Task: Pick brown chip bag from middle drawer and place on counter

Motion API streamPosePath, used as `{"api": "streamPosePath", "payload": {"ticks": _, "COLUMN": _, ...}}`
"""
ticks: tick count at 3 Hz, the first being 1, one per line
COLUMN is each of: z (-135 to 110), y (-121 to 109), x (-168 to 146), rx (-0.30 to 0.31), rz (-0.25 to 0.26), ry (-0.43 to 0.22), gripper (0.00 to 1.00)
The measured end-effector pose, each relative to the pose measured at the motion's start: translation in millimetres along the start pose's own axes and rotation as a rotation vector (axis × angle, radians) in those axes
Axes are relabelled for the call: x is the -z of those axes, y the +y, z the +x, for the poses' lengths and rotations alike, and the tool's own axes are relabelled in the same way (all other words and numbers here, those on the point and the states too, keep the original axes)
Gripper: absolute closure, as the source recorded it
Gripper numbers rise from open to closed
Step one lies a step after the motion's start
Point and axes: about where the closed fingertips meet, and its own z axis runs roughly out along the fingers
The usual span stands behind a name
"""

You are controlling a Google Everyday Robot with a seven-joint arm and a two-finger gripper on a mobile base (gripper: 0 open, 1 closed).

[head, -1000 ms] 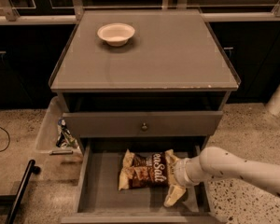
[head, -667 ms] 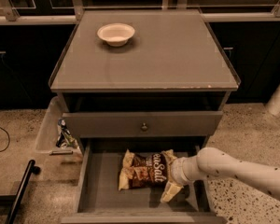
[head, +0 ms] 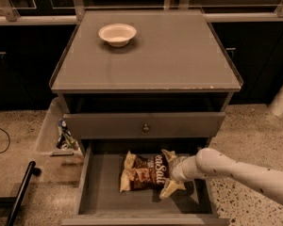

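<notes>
Gripper (head: 170, 172) down inside the middle drawer (head: 101, 187), at the right end of the brown chip bag (head: 144, 172). Tan fingers (head: 171, 188) spread apart, one at the far side of the bag's end and one at the near side; not clamped. White arm (head: 240, 171) enters from the right, over the drawer's right wall. Bag lies flat on the drawer bottom, right of centre. Drawer front (head: 108, 125) with round knob (head: 145, 127) sits above. Counter (head: 170, 55) carries a white bowl (head: 117, 34) near its back left.
</notes>
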Motion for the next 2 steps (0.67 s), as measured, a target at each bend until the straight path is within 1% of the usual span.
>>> {"api": "streamPosePath", "payload": {"ticks": 1, "z": 0.0, "y": -0.2, "x": -0.2, "rx": 0.000, "rz": 0.000, "ry": 0.000, "gripper": 0.19}}
{"api": "streamPosePath", "payload": {"ticks": 2, "z": 0.0, "y": -0.2, "x": -0.2, "rx": 0.000, "rz": 0.000, "ry": 0.000, "gripper": 0.42}}
